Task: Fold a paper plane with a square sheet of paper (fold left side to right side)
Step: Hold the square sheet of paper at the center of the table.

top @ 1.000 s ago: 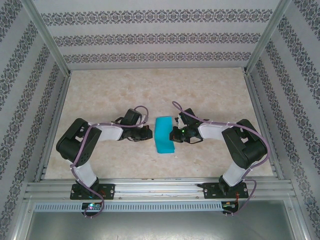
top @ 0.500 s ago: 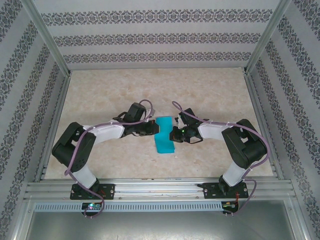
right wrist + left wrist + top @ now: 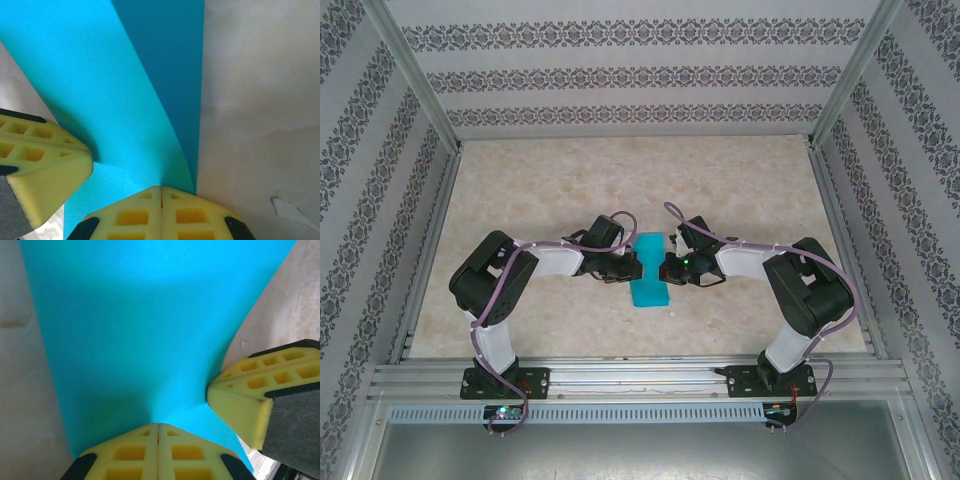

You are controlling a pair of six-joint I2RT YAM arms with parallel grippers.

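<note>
From above, the teal sheet of paper point(image 3: 649, 275) lies on the marbled table point(image 3: 550, 190) midway between the two arms, partly folded over into a narrow strip. The left gripper point(image 3: 628, 266) meets its left edge and the right gripper point(image 3: 666, 268) its right edge, both low over the table.

In the left wrist view, the left gripper's yellow fingers point(image 3: 130, 452) are pressed together, and their tips press down on top of the sheet. It bows upward from there. A finger of the right gripper sits just to the right, touching the sheet's edge.

In the right wrist view, the right gripper point(image 3: 161, 191) is likewise closed, pressing on top of the sheet. There a lighter upper layer curls over a darker layer lying flat on the table. A finger of the left gripper touches the paper at the left.
</note>
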